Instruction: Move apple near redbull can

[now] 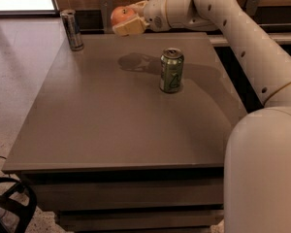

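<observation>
We note a grey-brown table filling most of the view, with the robot's white body bulking at the lower right. The white arm reaches from there up and across the far right side of the table towards the left. A green can stands upright on the right-centre of the tabletop. Just to its left lies the dark shadow of the arm's end. The redbull can stands upright at the far left corner of the table, well apart from the green can. The gripper hangs in the air over the far edge of the table, between the two cans and nearer the redbull can, touching neither. Its tan fingers are parted just to the width of the fruit and press on it, one below and one above. The apple is thus held clear of the tabletop, to the right of the redbull can and a little higher than its top.
</observation>
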Tool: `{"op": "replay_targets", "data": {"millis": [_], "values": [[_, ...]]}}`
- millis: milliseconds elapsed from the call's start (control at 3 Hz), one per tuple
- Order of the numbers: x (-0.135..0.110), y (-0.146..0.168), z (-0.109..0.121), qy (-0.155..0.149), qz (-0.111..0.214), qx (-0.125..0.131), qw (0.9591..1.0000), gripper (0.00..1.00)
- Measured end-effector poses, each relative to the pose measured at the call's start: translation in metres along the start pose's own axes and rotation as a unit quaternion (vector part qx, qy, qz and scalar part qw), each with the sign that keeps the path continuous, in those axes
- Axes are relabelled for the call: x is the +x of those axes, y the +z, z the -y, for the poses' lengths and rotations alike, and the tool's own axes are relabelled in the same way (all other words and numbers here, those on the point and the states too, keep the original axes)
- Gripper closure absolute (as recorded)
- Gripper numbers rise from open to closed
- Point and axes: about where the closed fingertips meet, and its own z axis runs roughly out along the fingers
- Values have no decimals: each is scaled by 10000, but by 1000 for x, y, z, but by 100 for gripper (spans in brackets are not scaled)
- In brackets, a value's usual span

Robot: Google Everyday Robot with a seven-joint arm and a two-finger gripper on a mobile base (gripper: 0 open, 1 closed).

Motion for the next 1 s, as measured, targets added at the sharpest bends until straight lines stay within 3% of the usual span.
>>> {"op": "replay_targets", "data": {"millis": [333, 667, 1000], "values": [[0, 0, 0, 0, 0, 0, 10000, 100], [6, 19, 2, -72, -249, -96, 9996, 100], [16, 44, 5, -136, -272, -218, 9993, 100]]}}
